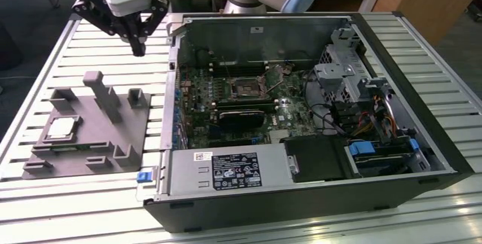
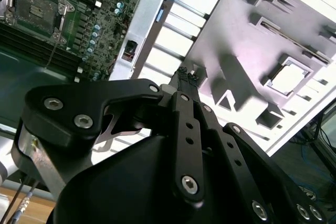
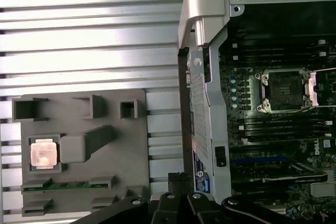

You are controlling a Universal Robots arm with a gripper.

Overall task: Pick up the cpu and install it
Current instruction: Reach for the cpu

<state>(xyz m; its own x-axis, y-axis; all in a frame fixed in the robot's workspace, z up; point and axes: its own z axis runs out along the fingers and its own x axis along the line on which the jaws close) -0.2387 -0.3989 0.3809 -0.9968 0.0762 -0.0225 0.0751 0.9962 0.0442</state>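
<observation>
Exterior view: we see the cpu [image 1: 62,128] lying flat, pale metal top upward, in a square recess of the grey tray [image 1: 137,124] on the exterior view's left. Being square, it has no longer side, and its edges run parallel to the recess walls. The gripper [image 1: 137,51] hangs over the slatted worktop [image 1: 75,216] beyond the tray, just beside the open computer case [image 1: 301,199] and well apart from the cpu. Its jaws are pressed together at the tips, gripping nothing. The arm above is cut off by the picture's upper edge. In the first wrist view the cpu [image 3: 43,153] glares pinkish white, its markings washed out. A green circuit strip [image 3: 68,184] lies in a slot of the tray [image 3: 131,145] near it. Inside the case, the dark socket [image 3: 286,90] sits on the board with a bright metal plate beside it. In the second wrist view the gripper's black links hide much of the worktop.
</observation>
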